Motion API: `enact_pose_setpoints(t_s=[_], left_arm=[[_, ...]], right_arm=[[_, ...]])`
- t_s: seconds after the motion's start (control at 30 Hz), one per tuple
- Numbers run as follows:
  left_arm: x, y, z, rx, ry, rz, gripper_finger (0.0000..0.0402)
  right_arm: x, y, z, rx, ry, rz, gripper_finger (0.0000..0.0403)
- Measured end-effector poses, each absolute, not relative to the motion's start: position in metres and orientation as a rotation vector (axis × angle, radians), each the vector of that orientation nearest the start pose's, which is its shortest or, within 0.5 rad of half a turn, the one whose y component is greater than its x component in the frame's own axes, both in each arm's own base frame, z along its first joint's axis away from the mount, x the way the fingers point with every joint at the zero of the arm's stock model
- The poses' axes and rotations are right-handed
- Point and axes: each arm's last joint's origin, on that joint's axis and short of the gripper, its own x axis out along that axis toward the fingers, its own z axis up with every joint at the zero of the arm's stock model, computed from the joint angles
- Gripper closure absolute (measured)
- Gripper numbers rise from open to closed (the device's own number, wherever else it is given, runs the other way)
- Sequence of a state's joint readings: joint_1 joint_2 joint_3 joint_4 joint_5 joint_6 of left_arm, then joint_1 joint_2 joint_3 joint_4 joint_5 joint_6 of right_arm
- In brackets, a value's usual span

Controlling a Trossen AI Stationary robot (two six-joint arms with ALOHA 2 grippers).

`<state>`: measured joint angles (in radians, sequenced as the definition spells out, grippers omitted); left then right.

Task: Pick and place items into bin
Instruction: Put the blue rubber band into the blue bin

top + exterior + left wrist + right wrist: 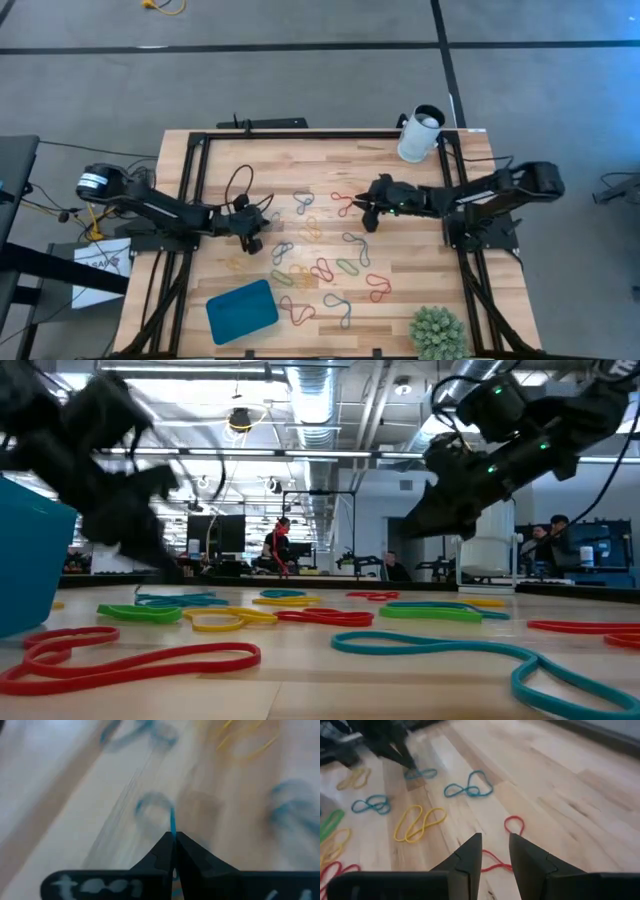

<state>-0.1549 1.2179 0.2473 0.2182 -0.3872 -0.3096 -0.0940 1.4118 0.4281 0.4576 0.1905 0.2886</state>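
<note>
blue band (172,822) pinched, left hand (173,840)

The tabletop (400,200) is made of light wooden planks, joined side by side, with a black metal frame along its edges. Many thin rubber-band loops (320,268) in red, green, yellow and blue lie scattered across its middle, most of them twisted, some touching each other. A small shallow teal-blue rectangular tray (241,309) with rounded corners rests near the front edge, on the left side, and no loop shows inside it. A white cylindrical cup (419,135) stands at the back right corner. A spiky green plant (438,333) sits at the front right corner, well apart from the tray.
</note>
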Motion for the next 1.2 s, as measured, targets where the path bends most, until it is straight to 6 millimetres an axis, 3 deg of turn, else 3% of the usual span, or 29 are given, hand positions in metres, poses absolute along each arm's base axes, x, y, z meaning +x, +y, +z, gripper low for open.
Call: enact_pose_setpoints(t_s=[0.27,0.53,0.73,0.93,1.07,1.2], left_arm=[[0.177,-0.063,0.208,-0.103,0.569,0.146,0.0401],[0.153,-0.123,0.254,-0.213,0.595,-0.17,0.0401],[0.141,-0.154,0.243,-0.289,0.644,-0.163,0.0401],[0.155,-0.173,0.207,-0.287,0.733,-0.034,0.0401],[0.17,-0.189,0.191,-0.33,0.735,-0.081,0.0397],[0.183,-0.201,0.185,-0.412,0.725,-0.164,0.0384]], right_arm=[[0.268,-0.032,0.139,0.282,0.508,-0.394,0.031],[0.292,-0.029,0.129,0.28,0.546,-0.377,0.031],[0.308,-0.03,0.118,0.278,0.58,-0.383,0.031],[0.325,-0.032,0.115,0.267,0.578,-0.379,0.031],[0.332,-0.033,0.123,0.22,0.567,-0.359,0.031],[0.338,-0.032,0.147,0.158,0.496,-0.329,0.031]])
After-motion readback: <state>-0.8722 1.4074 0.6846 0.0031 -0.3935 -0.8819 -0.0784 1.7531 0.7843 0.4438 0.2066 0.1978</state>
